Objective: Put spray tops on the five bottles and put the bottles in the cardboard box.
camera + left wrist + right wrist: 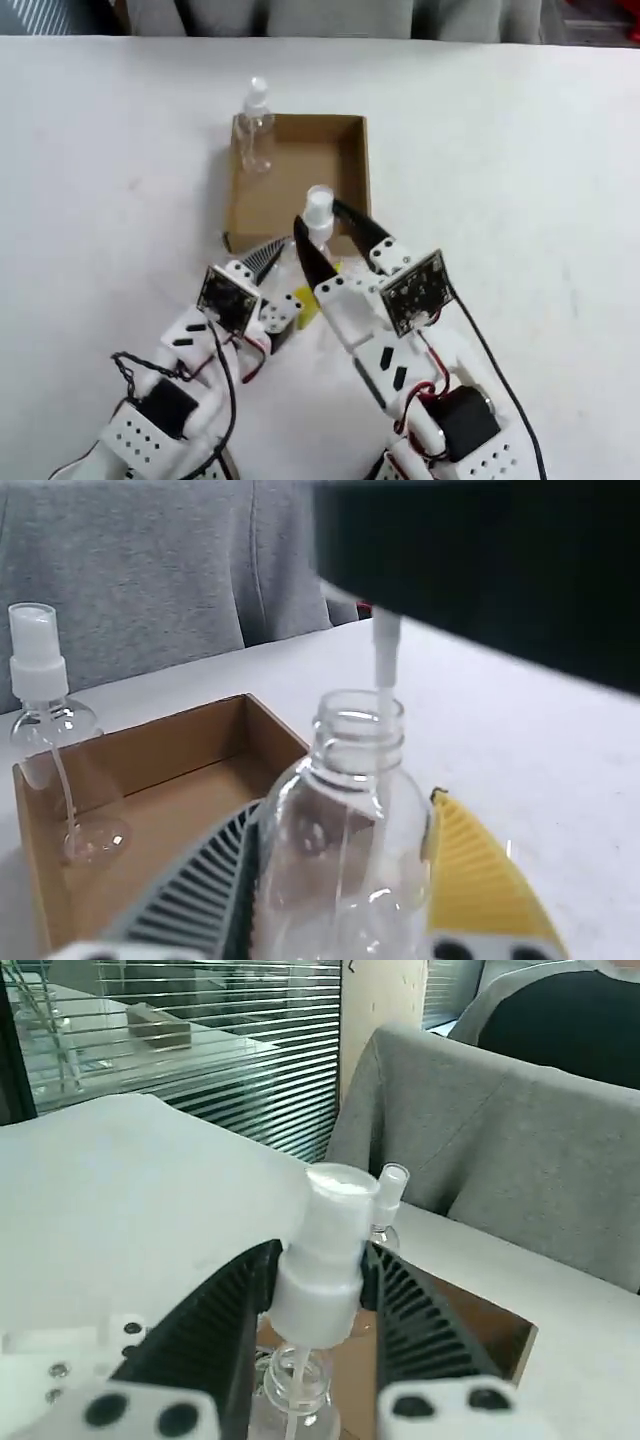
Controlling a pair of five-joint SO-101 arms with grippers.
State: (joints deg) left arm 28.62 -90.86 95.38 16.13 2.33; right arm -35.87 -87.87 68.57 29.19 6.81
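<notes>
1. Spray top [335, 1210] sits clamped between the black fingers of the right gripper [322, 1290], its tube dipping into the open bottle [345, 810] directly beneath.
2. Left gripper [340, 900] grips that bottle's body.
3. Risk: a tilted top could catch the rim or cross-thread, and hard pressing might make the smooth bottle slip.
4. Beyond both grippers: box [310, 165] holding one capped bottle [256, 125], white table [520, 150], grey cloth [150, 570], blinds [180, 1040].

Plain white tabletop [520, 150], grey fabric chair back [470, 1130] behind it, beige pillar [383, 990], window with horizontal slatted blinds [200, 1040].
</notes>
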